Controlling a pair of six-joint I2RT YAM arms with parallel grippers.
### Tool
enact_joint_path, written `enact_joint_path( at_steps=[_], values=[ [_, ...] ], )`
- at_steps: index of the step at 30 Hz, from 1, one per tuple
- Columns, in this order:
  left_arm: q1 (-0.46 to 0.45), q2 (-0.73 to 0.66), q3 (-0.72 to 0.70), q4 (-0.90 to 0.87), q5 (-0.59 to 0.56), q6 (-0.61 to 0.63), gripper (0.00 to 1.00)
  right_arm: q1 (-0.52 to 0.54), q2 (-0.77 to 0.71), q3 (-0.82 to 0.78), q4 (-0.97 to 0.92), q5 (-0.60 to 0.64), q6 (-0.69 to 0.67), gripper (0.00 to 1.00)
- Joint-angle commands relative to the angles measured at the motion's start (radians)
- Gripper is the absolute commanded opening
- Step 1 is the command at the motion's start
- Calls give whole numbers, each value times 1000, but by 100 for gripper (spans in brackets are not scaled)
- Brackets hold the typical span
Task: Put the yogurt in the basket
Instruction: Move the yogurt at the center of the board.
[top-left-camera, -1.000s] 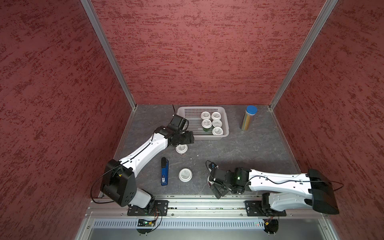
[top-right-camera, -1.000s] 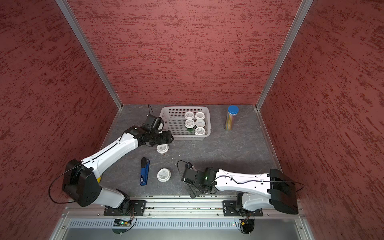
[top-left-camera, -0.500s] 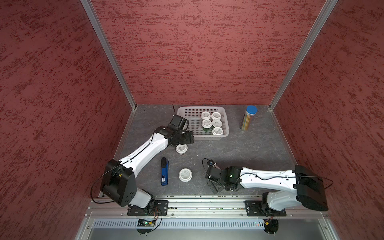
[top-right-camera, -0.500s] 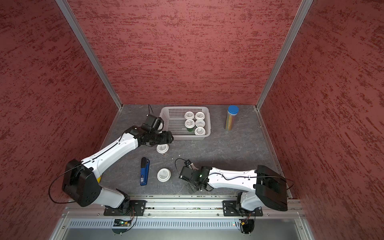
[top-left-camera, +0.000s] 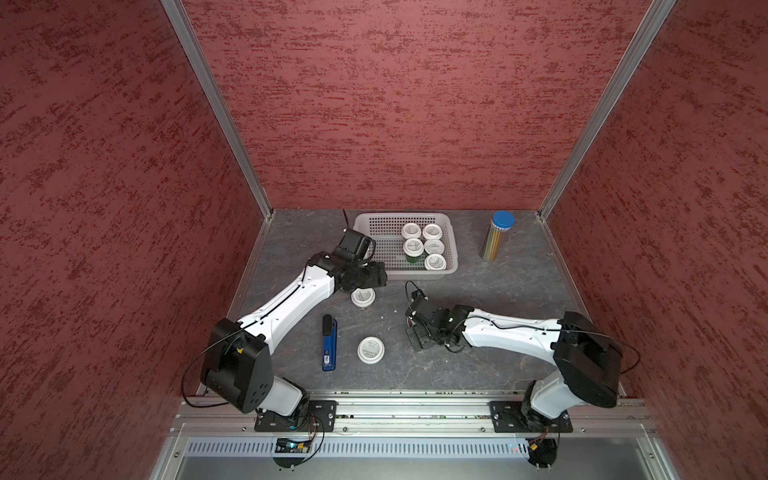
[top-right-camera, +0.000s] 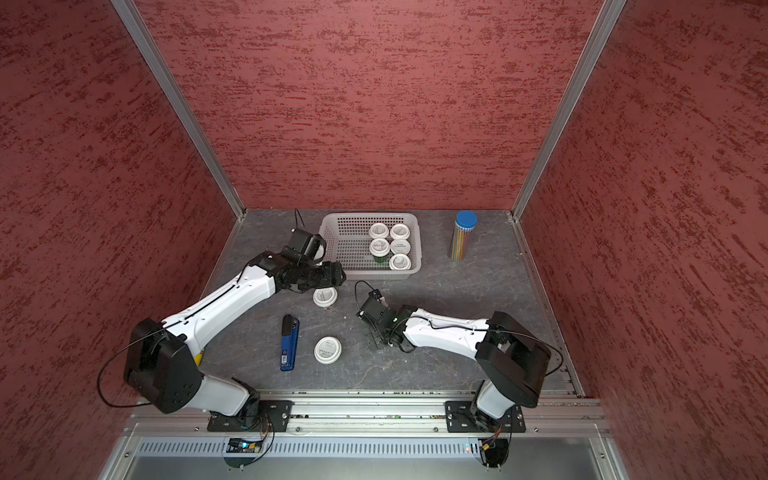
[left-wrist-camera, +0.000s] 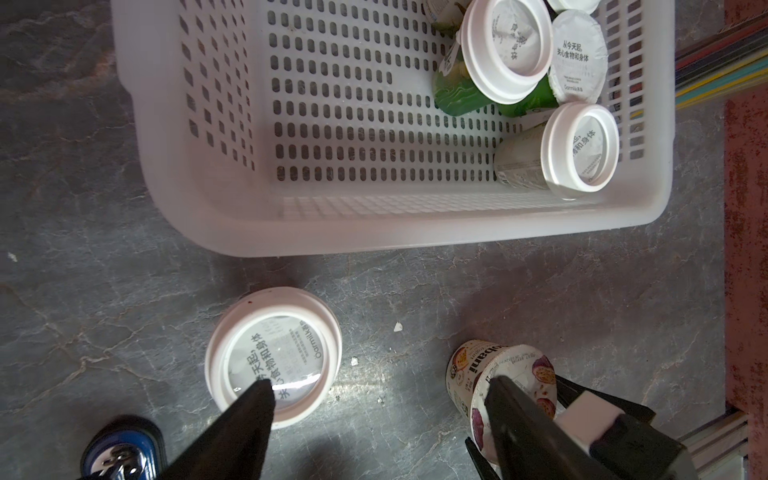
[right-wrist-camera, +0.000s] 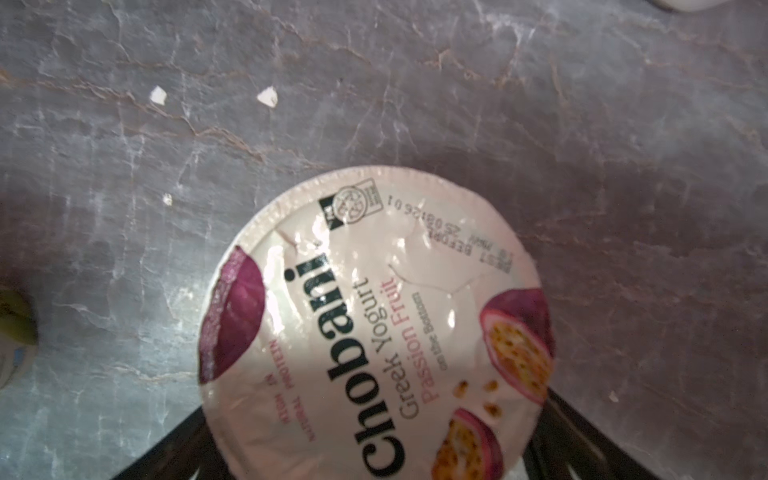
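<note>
The wide Chobani yogurt cup (right-wrist-camera: 374, 311), foil-lidded and printed with purple passion-fruit halves, stands upright on the grey stone-look surface (right-wrist-camera: 582, 104) between the spread, empty fingers of your right tool (right-wrist-camera: 378, 399): centre it and close gently on the body, as I judge its thin wall dents easily. Your left tool (left-wrist-camera: 378, 384), also spread and empty, hangs with one finger over a small white-lidded cup (left-wrist-camera: 272, 357) just beside the pale perforated plastic basket (left-wrist-camera: 374, 232), so shift until that cup sits between both fingers. Five small cups (top-left-camera: 413, 247) crowd one end of the basket; another small cup (top-left-camera: 370, 350) waits on the surface.
</note>
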Motion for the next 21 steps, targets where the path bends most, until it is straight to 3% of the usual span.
enact_joint_path(
  at_steps=[1,12,15,21],
  values=[
    [15,-1,2,17,14,10,84,-1,-27,27,18,-104,-18,98],
    [25,19,24,24,33,20,84,-96,-191,-47,-30,-292,-55,98],
    [28,15,25,21,35,20,84,-157,-215,-62,7,-370,-38,92],
    [28,18,24,32,69,20,82,-322,-216,-133,218,-653,87,72]
  ],
)
